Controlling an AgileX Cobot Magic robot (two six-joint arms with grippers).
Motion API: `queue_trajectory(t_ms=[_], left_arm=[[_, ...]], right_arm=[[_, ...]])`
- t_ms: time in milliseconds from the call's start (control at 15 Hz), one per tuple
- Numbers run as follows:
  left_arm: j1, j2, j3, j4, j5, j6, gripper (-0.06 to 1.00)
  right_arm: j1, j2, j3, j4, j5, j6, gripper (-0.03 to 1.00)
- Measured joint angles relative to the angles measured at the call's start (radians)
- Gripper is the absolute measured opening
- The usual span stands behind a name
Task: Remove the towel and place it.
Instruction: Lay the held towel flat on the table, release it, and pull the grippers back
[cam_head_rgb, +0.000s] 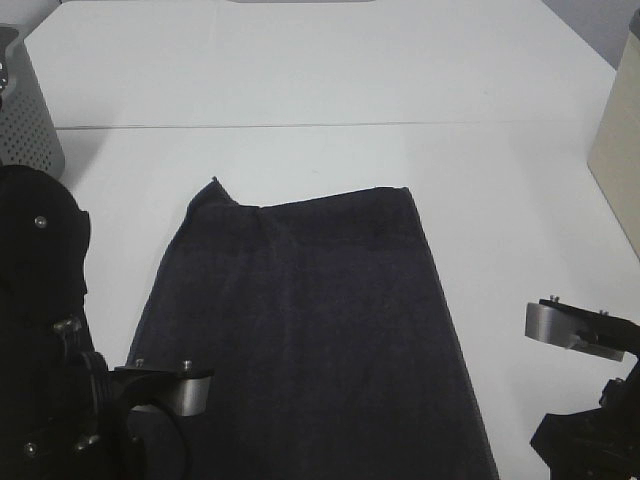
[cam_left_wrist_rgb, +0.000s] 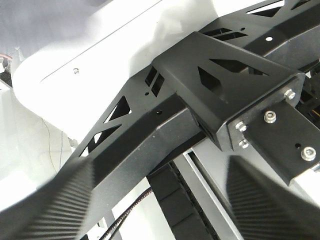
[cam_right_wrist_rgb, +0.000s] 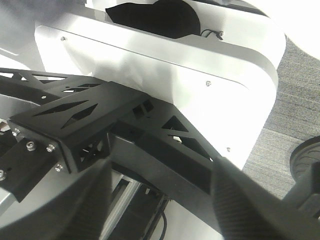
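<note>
The dark charcoal towel (cam_head_rgb: 310, 330) lies spread flat on the white table (cam_head_rgb: 330, 80), its near end running out of the exterior view's bottom edge. A small fold stands at its far left corner. My left arm (cam_head_rgb: 60, 400) is drawn back at the near left, beside the towel's left edge. My right arm (cam_head_rgb: 590, 400) is drawn back at the near right, apart from the towel. In the wrist views my left gripper (cam_left_wrist_rgb: 160, 210) and right gripper (cam_right_wrist_rgb: 160, 215) are open and empty, facing the robot's black frame. The towel does not show there.
A grey perforated basket (cam_head_rgb: 25, 110) stands at the far left of the table. A beige box (cam_head_rgb: 622, 130) stands at the right edge. A seam (cam_head_rgb: 330, 126) crosses the table beyond the towel.
</note>
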Motion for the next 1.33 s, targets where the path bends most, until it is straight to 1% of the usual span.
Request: queue_trajectory(t_ms=[133,267,400,533,600,667,733,800,867,1000,1067,1200,1333], left_arm=[[0.000,0.000,-0.005,-0.001,0.005,-0.001,0.77],[0.000,-0.002,-0.052,0.003,0.037,0.012,0.78],[0.000,-0.018,-0.142,0.051,0.041,0.018,0.78],[0.000,-0.032,-0.245,0.170,0.018,-0.009,0.78],[0.000,-0.032,-0.271,0.199,0.013,-0.024,0.78],[0.009,-0.035,-0.342,0.315,0.008,-0.069,0.78],[0.032,-0.036,-0.385,0.381,0.008,-0.096,0.78],[0.077,-0.037,-0.426,0.417,0.008,-0.110,0.78],[0.131,-0.037,-0.459,0.432,0.008,-0.119,0.78],[0.250,-0.037,-0.496,0.451,0.001,-0.120,0.78],[0.299,-0.037,-0.507,0.477,-0.009,-0.122,0.78],[0.383,-0.037,-0.511,0.521,-0.047,-0.124,0.78],[0.413,-0.037,-0.511,0.547,-0.071,-0.124,0.78]], right_arm=[[0.000,0.000,-0.004,-0.005,0.000,0.000,0.62],[0.000,0.001,-0.039,-0.022,0.001,0.000,0.62],[0.000,0.002,-0.105,-0.060,0.014,-0.024,0.63],[-0.003,0.002,-0.202,-0.095,0.029,-0.034,0.67],[-0.003,0.003,-0.246,-0.111,0.059,-0.043,0.69],[-0.003,0.004,-0.286,-0.132,0.089,-0.044,0.69],[-0.010,0.004,-0.318,-0.143,0.102,-0.044,0.70],[-0.038,0.005,-0.352,-0.145,0.109,-0.044,0.70],[-0.093,0.006,-0.389,-0.141,0.106,-0.044,0.70],[-0.218,0.015,-0.460,-0.134,0.071,-0.044,0.70],[-0.256,0.017,-0.486,-0.136,0.061,-0.043,0.70],[-0.269,0.017,-0.503,-0.158,0.047,-0.037,0.70],[-0.269,0.017,-0.504,-0.159,0.003,-0.005,0.70]])
